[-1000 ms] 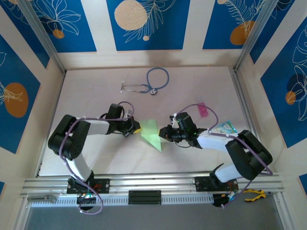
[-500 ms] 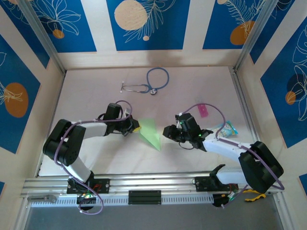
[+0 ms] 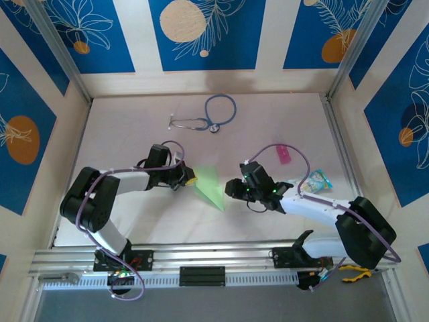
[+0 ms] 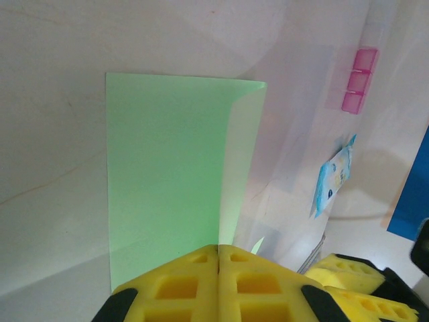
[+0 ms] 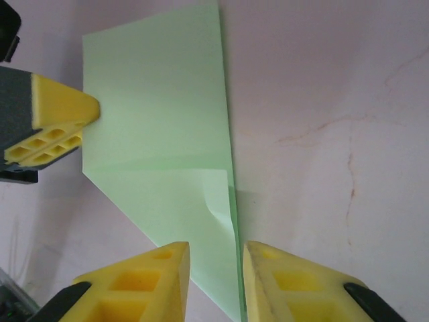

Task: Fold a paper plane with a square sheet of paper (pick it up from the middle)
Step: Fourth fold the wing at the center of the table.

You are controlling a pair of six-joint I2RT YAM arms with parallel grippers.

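The square sheet of paper (image 3: 210, 186) is pale green and partly folded, with one corner turned over, lying on the table. My left gripper (image 3: 191, 180) is shut on its left edge; in the left wrist view the fingers (image 4: 255, 282) meet on the paper (image 4: 167, 168), pinching a raised fold. My right gripper (image 3: 231, 189) is at the paper's right side, open. In the right wrist view it (image 5: 216, 268) straddles the folded edge of the paper (image 5: 167, 134) without pinching it. The left fingers (image 5: 60, 127) show at the far edge.
A stethoscope (image 3: 208, 117) lies at the back of the table. A small pink block (image 3: 283, 154) and a teal-and-white packet (image 3: 315, 180) sit to the right, behind my right arm. Aluminium rails and side walls frame the table.
My right gripper has opened off the paper's edge, and it has shifted slightly. The left gripper stays shut on the paper.
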